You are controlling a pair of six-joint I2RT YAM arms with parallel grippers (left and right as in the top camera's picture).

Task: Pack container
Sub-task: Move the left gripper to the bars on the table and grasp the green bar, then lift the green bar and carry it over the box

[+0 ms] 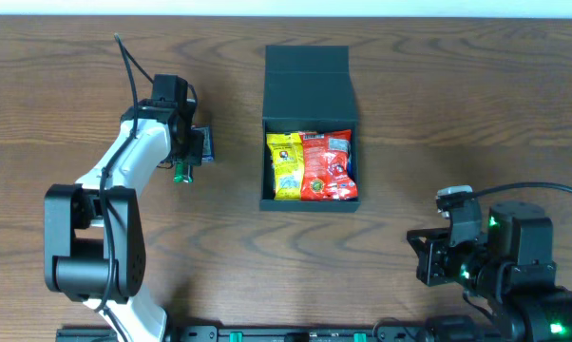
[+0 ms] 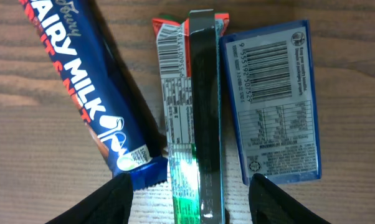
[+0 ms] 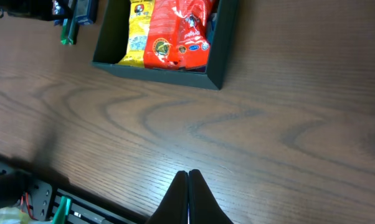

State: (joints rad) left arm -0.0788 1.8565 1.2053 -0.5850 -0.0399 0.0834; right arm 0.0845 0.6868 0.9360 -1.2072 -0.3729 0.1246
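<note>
Wood table [image 1: 457, 114] | container [image 1: 308, 81] holds packets [image 1: 310, 166] | left gripper [image 2: 197, 196] apparently straddling bar [image 2: 181, 124]

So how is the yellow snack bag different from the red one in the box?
The yellow packet is narrower; the red packet is wider and covers more of the container. The yellow packet lies on the robot's left side, the red packet on its right. Both lie side by side inside the open container.

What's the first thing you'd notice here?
The bright yellow packet and red packet lying side by side in the dark container in the middle. Left of it, the left pincer hangs open above three snack bars, a blue Dairy Milk bar among them.
</note>
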